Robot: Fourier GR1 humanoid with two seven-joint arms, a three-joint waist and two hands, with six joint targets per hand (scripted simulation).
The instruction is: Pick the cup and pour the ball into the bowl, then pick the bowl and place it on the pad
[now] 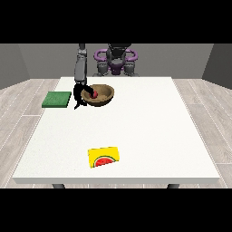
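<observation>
I have the white table [136,136] before me, the largest item, with the robot [116,59] standing at its far edge. On the table's far left part sits a wooden bowl [102,96]. On the table at its left edge, near the bowl but apart from it, lies a green pad [57,99]. Close to the near edge lies a yellow card bearing a watermelon slice [103,156], well apart from everything else.

Inside the bowl I see a small red ball [94,94]. I see no cup anywhere. I judge the pouring step done, since the ball rests in the bowl. What is left is carrying the bowl onto the pad; the bowl appears to rest on the table, though I cannot confirm this from here.

One arm [80,68] reaches down from the robot's shoulder at the view's left, steeply, almost vertical. The hand at the view's left [80,96] is at the bowl's left rim, touching or overlapping it, with dark fingers hanging below the rim line. Whether those fingers are clamped on the rim or merely beside it, I cannot tell. The other hand does not show.

The ball may roll in the bowl if it tilts during the carry.
</observation>
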